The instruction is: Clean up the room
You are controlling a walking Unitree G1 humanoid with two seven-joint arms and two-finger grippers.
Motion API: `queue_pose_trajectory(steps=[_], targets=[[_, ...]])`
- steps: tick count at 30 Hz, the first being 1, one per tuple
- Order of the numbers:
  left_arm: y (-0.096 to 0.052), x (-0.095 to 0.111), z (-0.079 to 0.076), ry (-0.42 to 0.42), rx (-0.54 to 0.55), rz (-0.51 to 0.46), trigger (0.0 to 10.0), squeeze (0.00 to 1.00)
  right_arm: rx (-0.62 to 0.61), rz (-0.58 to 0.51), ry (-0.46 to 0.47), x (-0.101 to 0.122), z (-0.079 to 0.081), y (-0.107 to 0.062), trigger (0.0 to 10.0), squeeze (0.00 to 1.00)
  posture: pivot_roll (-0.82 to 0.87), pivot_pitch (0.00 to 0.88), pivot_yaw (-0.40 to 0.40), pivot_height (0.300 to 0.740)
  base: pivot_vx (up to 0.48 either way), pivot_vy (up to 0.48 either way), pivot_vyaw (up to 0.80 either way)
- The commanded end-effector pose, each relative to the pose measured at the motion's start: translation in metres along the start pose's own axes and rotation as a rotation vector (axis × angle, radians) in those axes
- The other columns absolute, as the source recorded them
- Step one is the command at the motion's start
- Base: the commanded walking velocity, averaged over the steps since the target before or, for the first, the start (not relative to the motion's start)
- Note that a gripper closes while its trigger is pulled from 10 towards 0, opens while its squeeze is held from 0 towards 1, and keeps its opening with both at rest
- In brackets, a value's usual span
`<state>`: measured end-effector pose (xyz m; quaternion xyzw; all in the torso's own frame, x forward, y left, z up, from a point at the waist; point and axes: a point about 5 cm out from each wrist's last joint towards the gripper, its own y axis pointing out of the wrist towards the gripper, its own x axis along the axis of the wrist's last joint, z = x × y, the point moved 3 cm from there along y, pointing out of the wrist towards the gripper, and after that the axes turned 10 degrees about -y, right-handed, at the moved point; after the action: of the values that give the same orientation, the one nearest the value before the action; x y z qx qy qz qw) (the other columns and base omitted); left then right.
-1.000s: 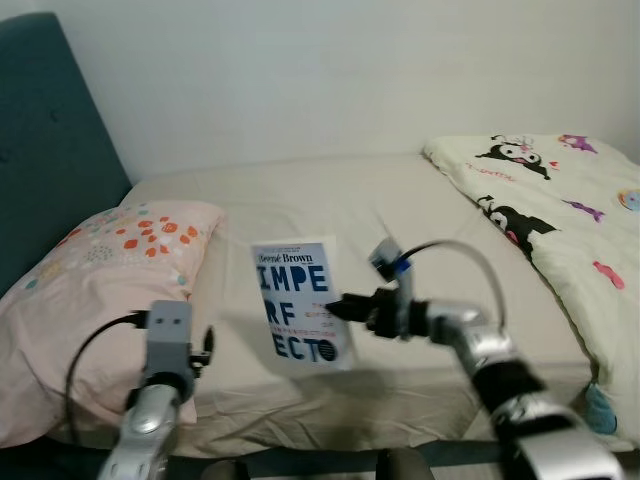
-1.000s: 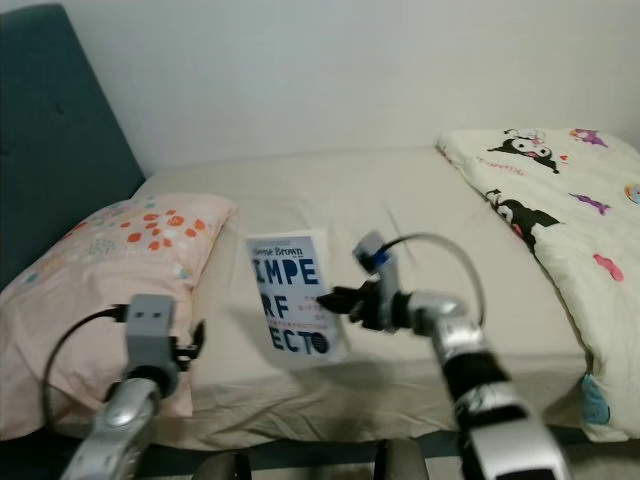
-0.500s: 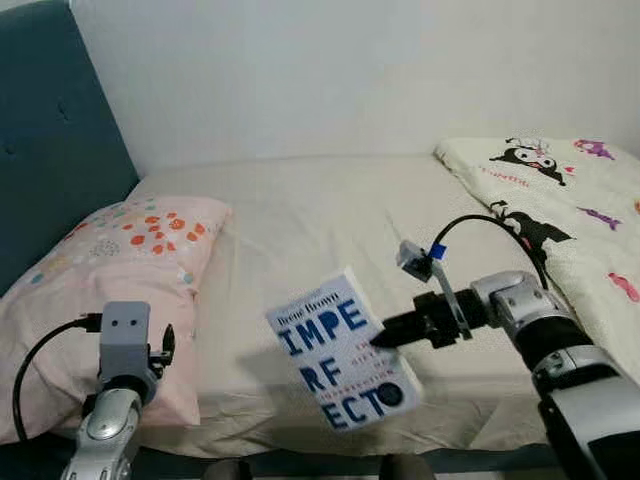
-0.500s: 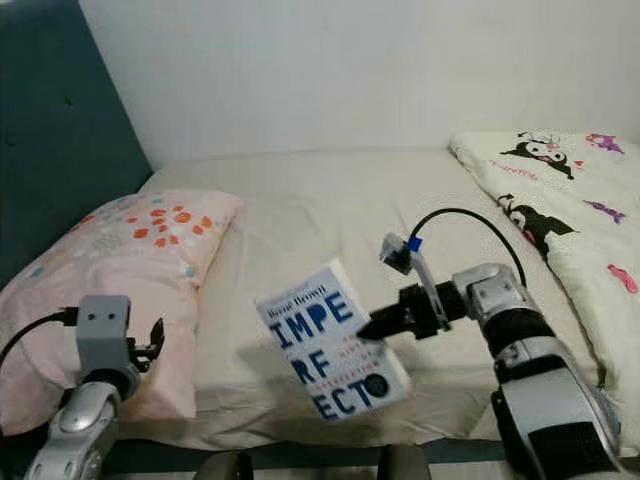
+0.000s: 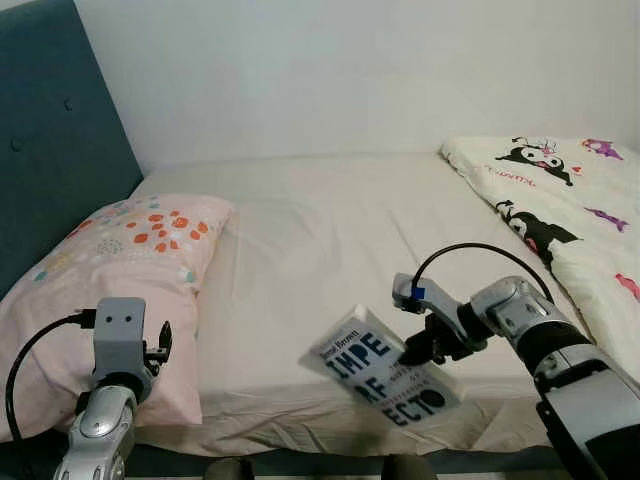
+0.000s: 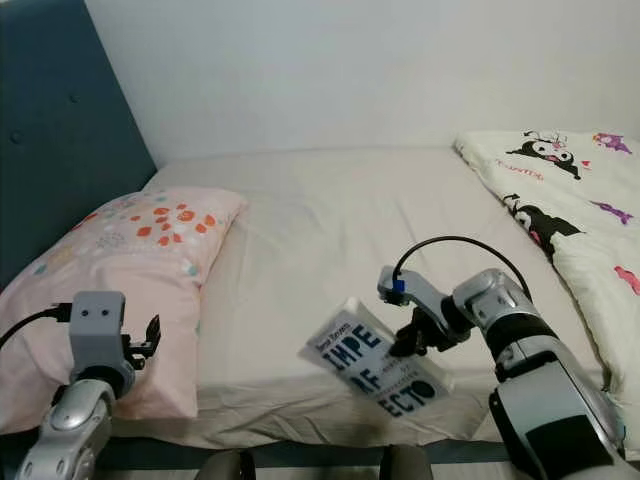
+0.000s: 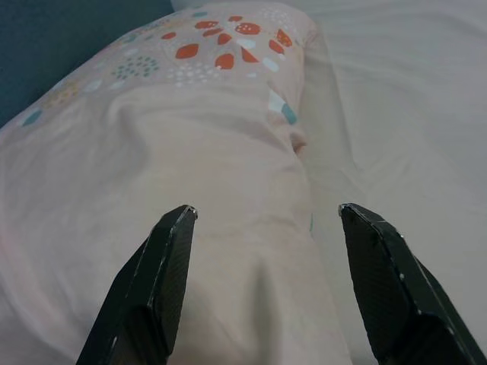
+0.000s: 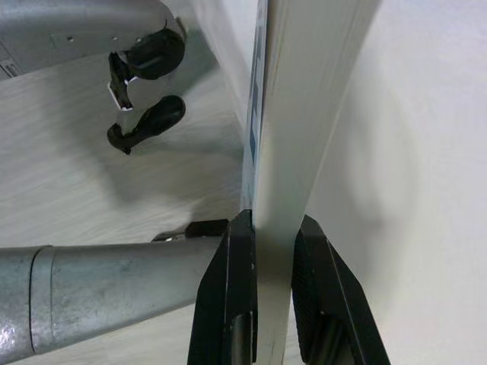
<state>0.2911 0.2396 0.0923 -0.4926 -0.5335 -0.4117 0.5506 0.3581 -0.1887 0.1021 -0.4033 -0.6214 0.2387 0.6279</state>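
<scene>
A white-and-blue book hangs tilted over the front edge of the bed, cover up, its lower corner past the mattress edge. The right gripper is clamped on it — in the right wrist view the two black fingers press either side of the book's thin edge, with pale wooden floor below. The right arm reaches in from the right side, a black cable looping above its wrist.

On the left, the left gripper hovers above a pink floral pillow — its fingers spread wide, holding nothing. The pillow lies against a teal headboard. A cream quilt with cartoon prints covers the bed's right side, well apart from the book. A plain white wall stands behind.
</scene>
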Motion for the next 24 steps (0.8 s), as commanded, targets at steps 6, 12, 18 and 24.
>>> queue_pose_trajectory(steps=[6,12,18,24], targets=[[-0.003,0.002,0.006,0.017,0.000,0.012,10.0,0.00,-0.156,-0.043,-0.047,0.015,-0.015,0.001,10.0,0.00,0.11,0.088,-0.025,0.590,0.000,0.000,0.00],[-0.002,0.012,0.002,0.008,-0.028,-0.016,10.0,0.00,-0.333,0.000,-0.204,0.027,-0.029,0.005,10.0,0.00,0.12,0.086,-0.019,0.590,0.000,0.000,0.00],[-0.005,0.018,-0.019,-0.043,-0.159,-0.035,10.0,0.00,-0.444,-0.123,-0.200,0.050,-0.037,0.006,10.0,0.00,0.12,0.079,-0.018,0.590,0.000,0.000,0.00],[-0.012,0.018,-0.046,-0.091,-0.344,-0.024,10.0,0.00,-0.366,-0.313,-0.163,0.077,-0.031,0.009,10.0,0.00,0.11,0.074,-0.009,0.590,0.000,0.000,0.00]])
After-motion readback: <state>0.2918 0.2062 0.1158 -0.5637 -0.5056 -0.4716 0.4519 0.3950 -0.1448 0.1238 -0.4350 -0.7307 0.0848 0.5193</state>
